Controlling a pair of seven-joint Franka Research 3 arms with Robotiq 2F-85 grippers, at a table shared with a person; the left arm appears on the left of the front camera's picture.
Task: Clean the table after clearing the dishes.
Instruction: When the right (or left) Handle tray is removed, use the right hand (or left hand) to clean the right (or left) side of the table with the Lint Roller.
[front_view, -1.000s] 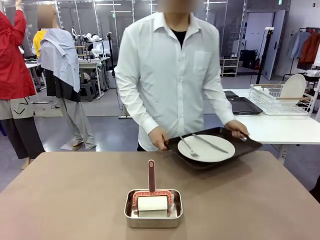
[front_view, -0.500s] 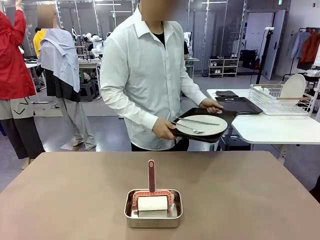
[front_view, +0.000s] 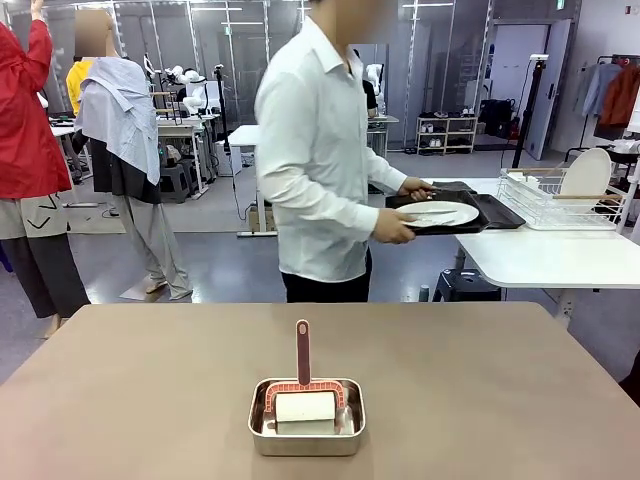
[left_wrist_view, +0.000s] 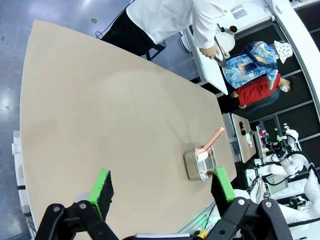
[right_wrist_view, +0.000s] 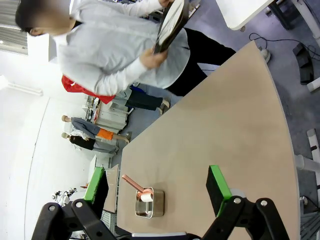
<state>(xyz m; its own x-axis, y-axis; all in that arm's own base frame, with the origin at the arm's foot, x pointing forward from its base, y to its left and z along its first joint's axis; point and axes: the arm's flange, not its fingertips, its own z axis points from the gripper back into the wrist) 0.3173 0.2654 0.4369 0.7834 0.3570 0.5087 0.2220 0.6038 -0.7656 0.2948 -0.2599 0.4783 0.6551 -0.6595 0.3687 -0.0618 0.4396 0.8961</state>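
A person in a white shirt stands past the far edge of the brown table (front_view: 480, 370), turned toward a white side table (front_view: 545, 262). The person's hands (front_view: 397, 231) hold a dark tray (front_view: 468, 226) with a white plate (front_view: 440, 213) and cutlery, level over that side table, near a wire rack (front_view: 560, 200). A steel pan (front_view: 306, 432) with a roller (front_view: 305, 406) sits on the brown table. The left gripper (left_wrist_view: 162, 186) and right gripper (right_wrist_view: 156, 185) hang above the table, jaws spread wide, holding nothing.

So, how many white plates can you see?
2. One plate lies on the tray that the person carries; the other plate stands in the rack. Others may be hidden.
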